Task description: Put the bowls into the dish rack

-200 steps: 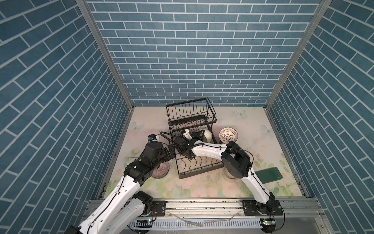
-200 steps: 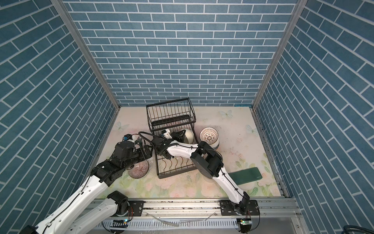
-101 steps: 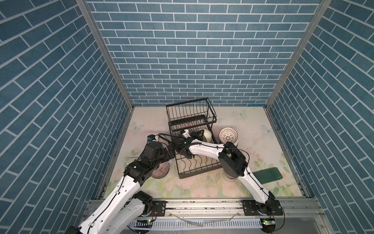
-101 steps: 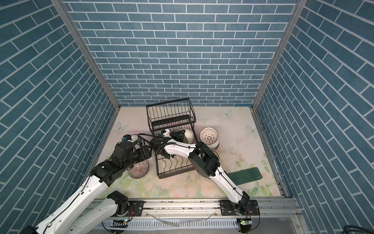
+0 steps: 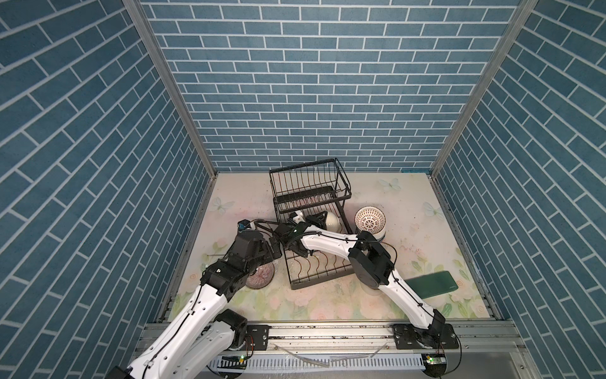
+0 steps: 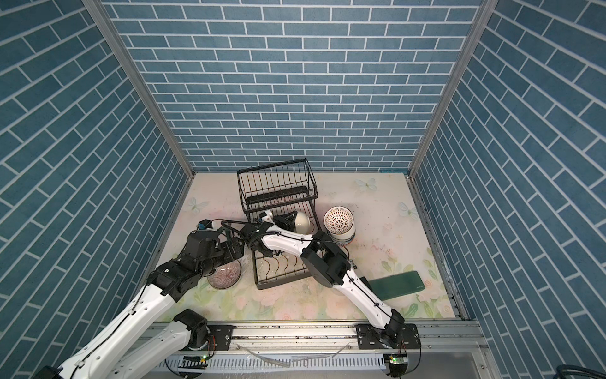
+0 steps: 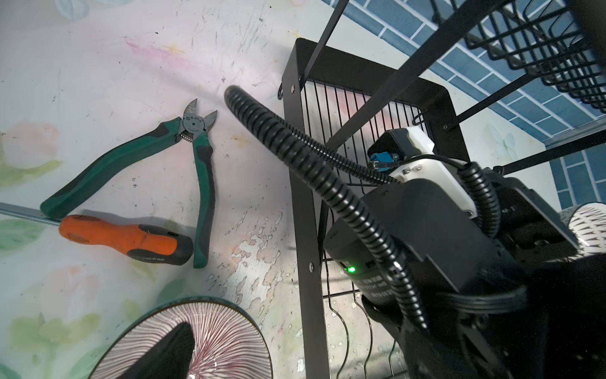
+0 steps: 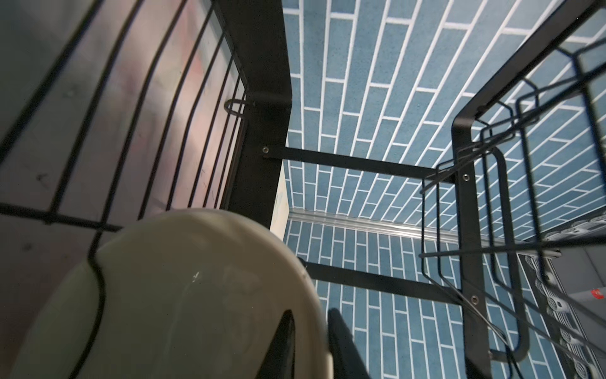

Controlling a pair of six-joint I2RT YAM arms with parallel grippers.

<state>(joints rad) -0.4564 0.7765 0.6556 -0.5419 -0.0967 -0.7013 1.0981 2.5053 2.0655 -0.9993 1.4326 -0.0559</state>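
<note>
The black wire dish rack (image 5: pixel 308 183) (image 6: pixel 277 183) stands mid-table. A cream bowl (image 5: pixel 331 220) (image 6: pixel 301 220) (image 8: pixel 180 295) stands on edge in its lower tray, just in front of the upper basket. My right gripper (image 5: pixel 316 219) (image 8: pixel 310 344) straddles this bowl's rim, one finger inside and one outside, opening to let it go. A brown-striped bowl (image 5: pixel 260 277) (image 6: pixel 224 277) (image 7: pixel 223 344) sits on the table left of the rack. My left gripper (image 5: pixel 273 249) (image 7: pixel 295 347) hangs open just above it, one finger over its inside. A lattice bowl (image 5: pixel 370 220) (image 6: pixel 339 221) tops a stack right of the rack.
Green pliers (image 7: pixel 196 157) and an orange-handled screwdriver (image 7: pixel 124 236) lie on the table left of the rack. A dark green flat slab (image 5: pixel 429 284) (image 6: pixel 398 284) lies at the front right. The right arm's elbow (image 5: pixel 370 262) hangs over the rack's front right corner.
The right arm's elbow has shifted slightly to the left, its gripper staying at the cream bowl in the lower tray. The left arm has not moved.
</note>
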